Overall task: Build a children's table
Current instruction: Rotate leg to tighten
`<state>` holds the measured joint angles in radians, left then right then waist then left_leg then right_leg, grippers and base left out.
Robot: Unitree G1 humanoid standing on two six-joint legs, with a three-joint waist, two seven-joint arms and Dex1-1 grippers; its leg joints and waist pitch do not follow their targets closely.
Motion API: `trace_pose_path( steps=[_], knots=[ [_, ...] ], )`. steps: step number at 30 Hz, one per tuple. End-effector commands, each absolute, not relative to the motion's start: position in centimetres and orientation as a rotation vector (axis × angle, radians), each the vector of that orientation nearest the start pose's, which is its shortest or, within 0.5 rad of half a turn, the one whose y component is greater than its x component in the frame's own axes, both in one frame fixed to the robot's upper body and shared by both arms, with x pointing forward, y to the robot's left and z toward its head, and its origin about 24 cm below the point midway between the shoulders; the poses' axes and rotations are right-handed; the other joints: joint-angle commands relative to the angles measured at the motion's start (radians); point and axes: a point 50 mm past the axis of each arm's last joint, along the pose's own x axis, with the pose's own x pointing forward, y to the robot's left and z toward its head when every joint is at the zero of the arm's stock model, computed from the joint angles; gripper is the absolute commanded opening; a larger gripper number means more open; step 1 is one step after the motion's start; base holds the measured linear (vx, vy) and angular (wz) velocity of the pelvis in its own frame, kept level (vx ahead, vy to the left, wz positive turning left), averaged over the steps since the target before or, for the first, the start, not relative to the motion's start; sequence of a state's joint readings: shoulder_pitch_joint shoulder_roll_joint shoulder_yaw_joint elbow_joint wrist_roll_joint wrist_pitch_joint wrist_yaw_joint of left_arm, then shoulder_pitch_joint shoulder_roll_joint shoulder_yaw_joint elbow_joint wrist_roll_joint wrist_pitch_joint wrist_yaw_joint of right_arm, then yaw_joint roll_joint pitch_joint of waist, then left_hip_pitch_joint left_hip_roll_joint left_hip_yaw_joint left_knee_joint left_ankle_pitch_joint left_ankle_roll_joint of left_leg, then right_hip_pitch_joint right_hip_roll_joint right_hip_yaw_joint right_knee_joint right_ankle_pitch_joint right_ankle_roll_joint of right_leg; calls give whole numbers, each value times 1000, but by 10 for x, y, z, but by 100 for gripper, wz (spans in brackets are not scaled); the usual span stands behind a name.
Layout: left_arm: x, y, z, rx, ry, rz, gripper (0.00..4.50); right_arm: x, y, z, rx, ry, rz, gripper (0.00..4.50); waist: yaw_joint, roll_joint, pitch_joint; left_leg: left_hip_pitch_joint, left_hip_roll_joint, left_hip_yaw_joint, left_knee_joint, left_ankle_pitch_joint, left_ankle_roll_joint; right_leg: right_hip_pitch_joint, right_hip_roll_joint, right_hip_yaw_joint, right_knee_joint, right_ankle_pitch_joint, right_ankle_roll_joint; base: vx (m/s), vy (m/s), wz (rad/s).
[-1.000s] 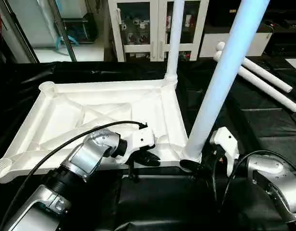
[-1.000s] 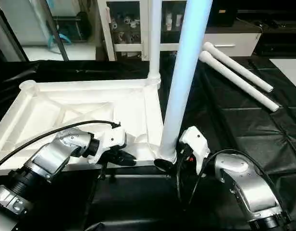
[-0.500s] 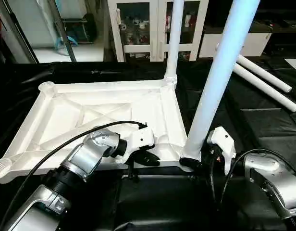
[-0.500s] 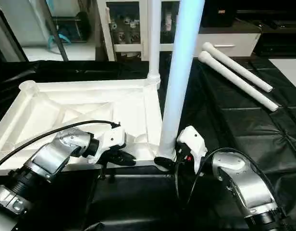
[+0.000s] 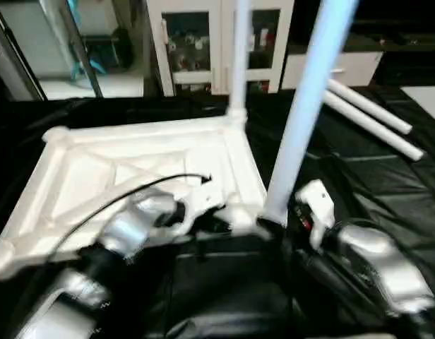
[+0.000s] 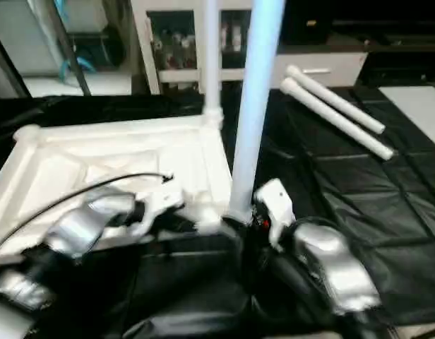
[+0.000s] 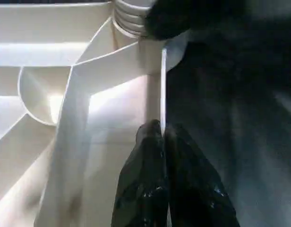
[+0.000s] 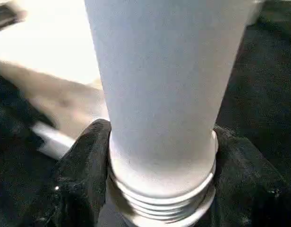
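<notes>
Right gripper [image 8: 159,189] clamps smooth round leg [image 8: 159,85] w/ ribbed base.

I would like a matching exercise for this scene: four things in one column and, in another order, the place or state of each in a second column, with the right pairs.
Things:
1. white ribbed plastic tabletop
2. near white tube leg
3. two spare white tube legs
4. left gripper

Places or states:
A. lying side by side on the black cover
B. shut on the tabletop's thin edge
C. upside down, ribs facing up
D. upright, right gripper around its base

Pairs: 1-C, 2-D, 3-A, 4-B
</notes>
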<state>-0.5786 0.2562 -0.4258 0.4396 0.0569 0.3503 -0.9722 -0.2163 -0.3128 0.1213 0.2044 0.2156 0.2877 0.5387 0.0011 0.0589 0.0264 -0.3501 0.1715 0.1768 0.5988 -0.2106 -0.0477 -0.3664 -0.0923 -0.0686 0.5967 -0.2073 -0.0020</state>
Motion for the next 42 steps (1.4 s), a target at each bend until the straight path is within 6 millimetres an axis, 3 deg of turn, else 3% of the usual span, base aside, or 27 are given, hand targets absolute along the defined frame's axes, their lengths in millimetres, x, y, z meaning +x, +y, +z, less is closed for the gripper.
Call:
trace_pose_path(
  steps=[1,4,8,9,11,13,14,17,18,19,22,23,24,25,27,28,30,31,33,35,36,37,38,39,41,42],
  knots=[
    [314,65,33,396,549,-1091,0,287,-153,5,-66,421,455,272,-15,-8,-22,17,47,-34,-90,-471,-33,-1,-58,33,-113,-553,-118,-59,24,0],
    [322,55,34,378,534,-977,0,296,-146,-2,-61,439,334,272,-33,-2,-17,33,42,-43,-90,-557,-40,-10,-53,16,-132,-609,-79,-63,31,1],
    [331,42,36,368,493,-862,0,309,-135,-10,-37,467,185,272,-62,4,-17,30,38,-57,-98,-631,-39,-2,-50,-6,-141,-591,-57,-54,55,-5],
    [333,35,36,362,477,-832,0,315,-127,-13,-3,497,107,272,-67,6,-17,26,38,-59,-101,-641,-32,0,-53,-4,-142,-570,-59,-36,57,-3],
    [333,31,36,363,472,-827,0,321,-120,-14,14,515,50,272,-89,13,-15,25,37,-66,-111,-702,-38,2,-52,-15,-140,-545,-66,0,0,0],
    [334,31,36,369,472,-826,0,325,-117,-13,16,509,41,272,-100,18,-10,23,42,-67,-123,-761,-48,7,-48,-25,-138,-499,-69,0,0,0],
    [335,33,35,380,472,-825,0,329,-111,-10,35,488,59,272,-106,12,-10,23,43,-67,-125,-790,-51,10,-53,-34,-136,-506,-64,0,0,0],
    [336,38,33,399,475,-818,0,336,-101,-1,49,422,119,272,-119,12,-6,31,39,-62,-126,-836,-55,3,-57,-48,-143,-563,-52,0,0,0],
    [337,40,33,402,478,-816,0,337,-98,3,60,387,156,272,-124,-5,-5,29,39,-60,-126,-833,-49,3,-57,-53,-148,-581,-45,0,0,0],
    [337,42,32,403,480,-816,0,338,-96,6,69,362,183,307,-123,3,-7,29,38,-59,-121,-815,-44,9,-65,-59,-148,-605,-39,0,0,0],
    [336,49,32,416,485,-846,0,340,-100,19,80,270,223,347,-122,-2,-7,27,36,-61,-113,-764,-37,5,-83,-52,-159,-646,-32,0,0,0],
    [335,52,31,418,490,-865,0,341,-103,24,75,238,239,351,-123,-4,-7,21,34,-62,-108,-726,-29,5,-89,-51,-166,-673,-26,0,0,0],
    [335,52,31,418,490,-865,0,341,-103,24,75,238,239,361,-124,-3,-9,8,37,-67,-109,-689,-23,15,-96,-47,-162,-669,-26,0,0,0],
    [335,53,31,419,494,-871,0,341,-104,26,72,227,245,361,-126,-1,-16,-9,42,-73,-113,-645,-24,25,-101,-36,-150,-619,-45,0,0,0],
    [331,61,30,441,508,-916,0,337,-113,33,51,197,319,391,-125,2,-25,-23,47,-73,-113,-563,-11,25,-99,-21,-136,-480,-97,0,0,0],
    [330,62,30,444,511,-925,0,336,-116,34,46,194,333,393,-115,-2,-34,-28,52,-61,-110,-464,19,23,-94,-10,-125,-328,-145,0,0,0],
    [325,69,29,456,525,-973,0,330,-127,38,12,181,407,405,-107,-9,-34,-37,52,-49,-108,-369,63,29,-90,-7,-114,-207,-188,0,0,0],
    [320,73,29,468,530,-1035,0,324,-135,41,-14,183,481,418,-99,-5,-30,-39,56,-42,-108,-348,106,28,-87,-6,-111,-237,-202,0,0,0],
    [317,76,29,472,540,-1060,0,319,-140,43,-27,188,529,430,-92,-10,-24,-31,56,-40,-105,-448,80,11,-84,0,-119,-379,-176,26,-13,0],
    [310,80,29,480,549,-1146,0,306,-148,47,-83,204,656,430,-85,-11,-30,-28,56,-39,-103,-437,64,9,-83,7,-117,-377,-169,63,-30,2],
    [306,83,29,481,564,-1182,0,298,-153,48,-121,212,722,430,-78,-9,-32,-29,59,-41,-104,-417,64,12,-83,8,-114,-348,-173,69,-27,2],
    [297,87,30,494,581,-1278,0,282,-163,52,-165,236,841,430,-58,-3,-34,-29,65,-38,-104,-341,82,19,-80,12,-104,-240,-189,83,-20,3],
    [294,89,30,499,589,-1306,0,277,-166,53,-174,246,875,430,-51,-6,-37,-25,66,-35,-101,-311,93,18,-76,14,-100,-191,-196,83,-20,3],
    [293,90,30,503,594,-1324,0,274,-168,54,-177,253,895,430,-47,-8,-37,-26,63,-29,-95,-256,118,17,-72,19,-88,-96,-232,88,-15,0],
    [285,91,34,501,599,-1424,0,266,-176,57,-164,278,938,430,-40,-6,-42,-35,57,-28,-86,-166,157,28,-74,18,-70,2,-269,60,-10,-7],
    [284,91,34,500,601,-1434,0,265,-176,57,-164,281,942,430,-31,-6,-48,-26,57,-26,-76,-102,180,29,-76,19,-63,66,-285,62,-3,-4]
  ],
)
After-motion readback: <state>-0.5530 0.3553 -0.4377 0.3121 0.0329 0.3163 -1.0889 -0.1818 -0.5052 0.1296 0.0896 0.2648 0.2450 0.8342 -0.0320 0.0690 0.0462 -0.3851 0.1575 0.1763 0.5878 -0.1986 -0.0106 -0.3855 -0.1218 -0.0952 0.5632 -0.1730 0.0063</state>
